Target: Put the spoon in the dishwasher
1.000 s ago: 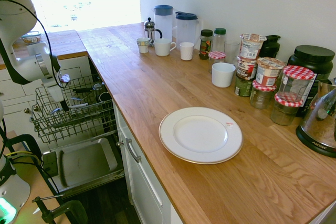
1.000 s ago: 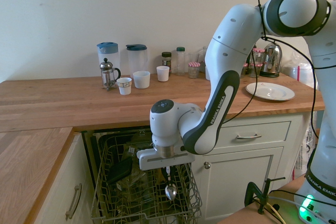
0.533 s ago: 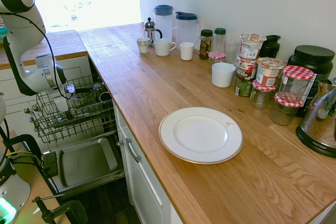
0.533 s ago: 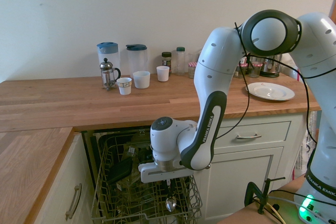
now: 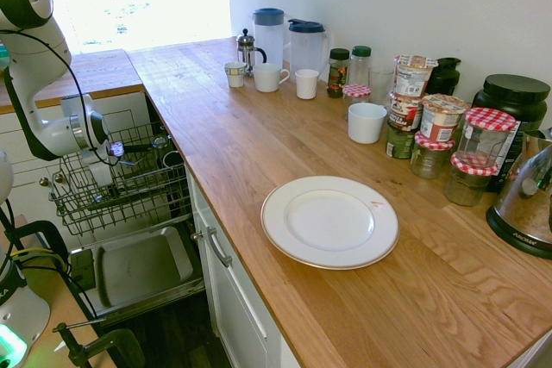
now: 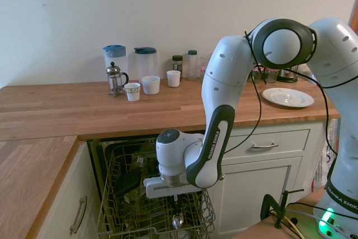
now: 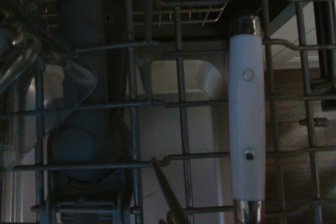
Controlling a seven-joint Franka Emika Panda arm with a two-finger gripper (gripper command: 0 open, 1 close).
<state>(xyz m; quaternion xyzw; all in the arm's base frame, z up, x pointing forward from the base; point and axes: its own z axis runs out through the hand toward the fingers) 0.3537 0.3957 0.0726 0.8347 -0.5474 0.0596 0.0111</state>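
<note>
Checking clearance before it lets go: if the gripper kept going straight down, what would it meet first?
Probably the dishwasher's wire rack: the gripper, holding the spoon, hangs just above its floor, though depth is unclear.

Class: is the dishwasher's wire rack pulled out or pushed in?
Pulled out: the wire rack juts past the counter edge, above the open door panel.

- We see a warm brown wooden bench (image 5: pixel 285 140) with long plank grain.
- On it sits a white plate (image 5: pixel 329 222) with a thin darker rim.
- Four jars (image 5: pixel 483 140) wear red-and-white checked lids.
- The two jugs (image 5: pixel 269 34) are clear with blue lids.
- The dishwasher (image 6: pixel 154 194) holds a grey wire rack.
- The spoon (image 6: pixel 178 221) is shiny silver.
- The arm (image 6: pixel 224 110) is white with black joints.
- In the wrist view, a white handle (image 7: pixel 247 119) has silver ends.
</note>
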